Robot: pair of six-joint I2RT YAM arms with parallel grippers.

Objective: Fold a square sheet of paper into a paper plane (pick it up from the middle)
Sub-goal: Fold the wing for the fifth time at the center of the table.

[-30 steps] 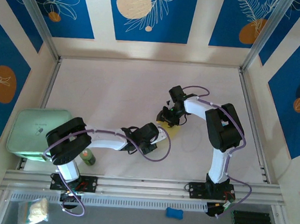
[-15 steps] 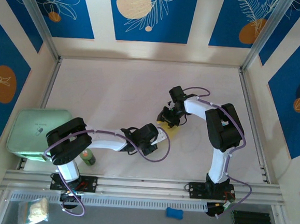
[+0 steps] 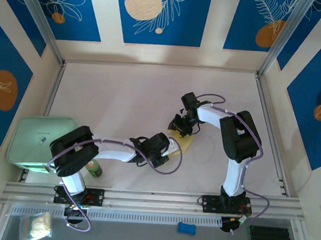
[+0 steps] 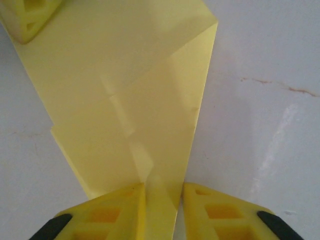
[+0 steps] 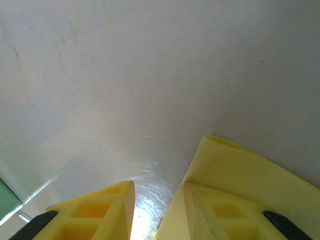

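Yellow sheet of paper (image 3: pixel 183 143), part-folded w/ a centre crease, lies flat mid-desk (image 3: pixel 123 95) between both tools, long axis running near-to-far from left tool (image 4: pixel 164 192) to right tool (image 5: pixel 157 200). Left tool is open around the near pointed end. Right tool is spread, touching the far corner, so left arm's better placed, I'd judge.

left wrist: folded yellow sheet (image 4: pixel 130 100) cut off by top edge; narrow end hidden between left gripper (image 4: pixel 164 192) fingers, grip unclear | right wrist: sheet runs off right and bottom edges; contact with right gripper (image 5: pixel 159 192) unclear | top: sheet largely under both grippers, shape unreadable
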